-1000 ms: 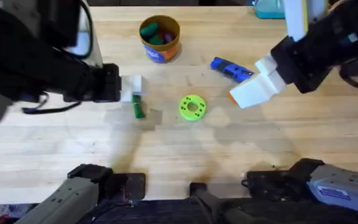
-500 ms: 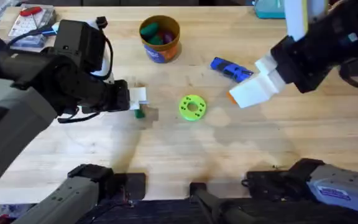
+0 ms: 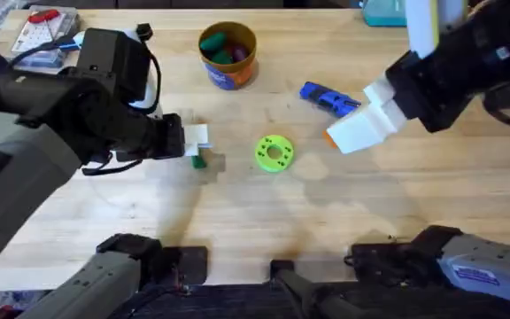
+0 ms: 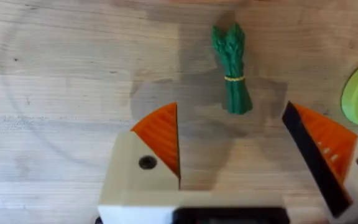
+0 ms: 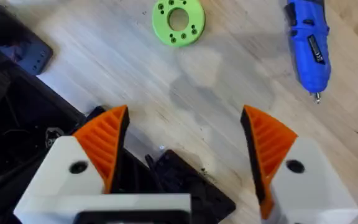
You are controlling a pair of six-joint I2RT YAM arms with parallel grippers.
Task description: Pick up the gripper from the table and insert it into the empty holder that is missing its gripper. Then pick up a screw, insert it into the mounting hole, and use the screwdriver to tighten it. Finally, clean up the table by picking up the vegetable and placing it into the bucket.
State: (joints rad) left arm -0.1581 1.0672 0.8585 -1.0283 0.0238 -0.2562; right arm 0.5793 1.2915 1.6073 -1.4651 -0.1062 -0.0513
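We see left tool (image 4: 232,146) spread wide, low over light wooden surface (image 3: 237,221), small dark-green asparagus-bundle toy vegetable (image 4: 231,68) lying flat just beyond its orange pads, untouched. Lime-green round disc with holes (image 3: 274,152) just right of it. Blue-walled, orange-rimmed round bucket (image 3: 228,55) far centre, coloured pieces inside. Right tool (image 5: 182,146) spread, empty, raised near thick blue cylindrical power screwdriver (image 5: 308,46).

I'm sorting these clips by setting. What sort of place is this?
Probably a robotics lab workbench: a wooden table with two robot arms, a blue screwdriver, and toy props such as a vegetable and bucket.
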